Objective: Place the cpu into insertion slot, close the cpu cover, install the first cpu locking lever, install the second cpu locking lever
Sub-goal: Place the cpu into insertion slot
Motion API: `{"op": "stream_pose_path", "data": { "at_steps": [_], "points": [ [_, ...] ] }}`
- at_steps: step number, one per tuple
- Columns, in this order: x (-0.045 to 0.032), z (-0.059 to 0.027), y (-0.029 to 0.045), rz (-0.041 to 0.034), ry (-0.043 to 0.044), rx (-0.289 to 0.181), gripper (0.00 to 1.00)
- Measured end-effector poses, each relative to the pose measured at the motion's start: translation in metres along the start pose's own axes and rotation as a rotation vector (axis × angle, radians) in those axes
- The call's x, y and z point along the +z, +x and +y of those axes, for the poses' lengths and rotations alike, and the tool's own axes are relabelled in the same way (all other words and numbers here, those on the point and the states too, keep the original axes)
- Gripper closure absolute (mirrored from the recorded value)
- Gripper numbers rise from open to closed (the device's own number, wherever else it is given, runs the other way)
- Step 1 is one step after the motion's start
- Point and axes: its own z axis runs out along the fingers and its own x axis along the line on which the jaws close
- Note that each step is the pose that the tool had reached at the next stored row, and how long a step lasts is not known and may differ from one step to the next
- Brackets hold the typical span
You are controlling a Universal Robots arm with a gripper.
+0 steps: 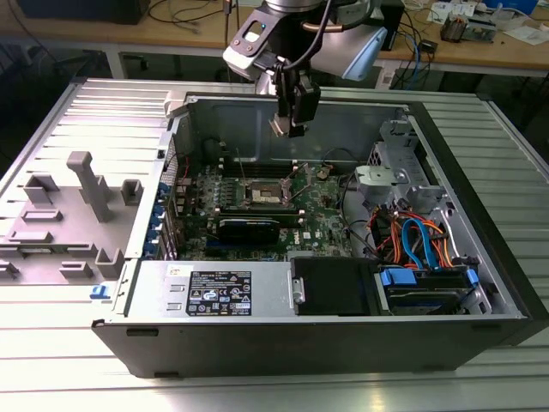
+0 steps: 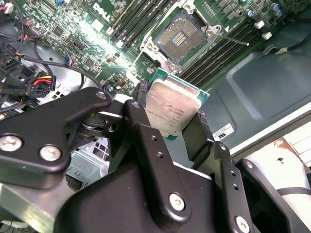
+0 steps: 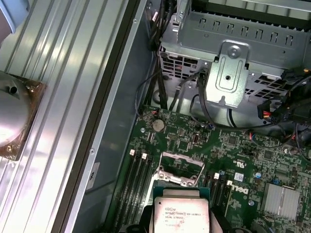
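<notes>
My gripper (image 1: 292,124) hangs above the open computer case, shut on the cpu (image 2: 172,104), a small square chip with a silver-grey top and green edge. In the second wrist view the black fingers (image 2: 141,119) clamp it from two sides. The first wrist view has the cpu (image 3: 181,211) just over the motherboard. The insertion slot (image 2: 179,36) lies uncovered below and apart from the chip, dark brownish centre showing; it sits mid-board in the exterior view (image 1: 264,196). The cpu cover (image 3: 181,156), a thin silver frame, stands raised at the slot's edge. A thin wire lever (image 2: 232,39) sticks out beside the socket.
Long black memory slots (image 2: 141,19) flank the socket. A black card (image 1: 249,227) lies in front of it. A metal drive cage (image 3: 228,73) and orange and blue cables (image 1: 420,240) fill the exterior view's right. The power supply (image 1: 214,292) sits in front. A grey fixture (image 1: 69,206) stands outside the case.
</notes>
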Motion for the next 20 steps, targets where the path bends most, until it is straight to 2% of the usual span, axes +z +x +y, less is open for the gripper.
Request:
{"op": "stream_pose_path", "data": {
  "at_steps": [5, 9, 13, 15, 20],
  "points": [
    [0.0000, -0.0001, 0.0000, 0.0010, 0.0013, 0.000, 0.45],
    [0.0001, -0.0001, 0.0000, 0.0062, 0.0209, 0.002, 0.45],
    [0.0005, -0.0001, 0.0000, 0.0060, 0.0226, 0.014, 0.45],
    [0.0013, -0.0001, 0.0000, 0.0047, 0.0219, 0.035, 0.45],
    [0.0038, -0.0004, -0.0001, -0.0017, 0.0211, 0.123, 0.45]
  ]
}}
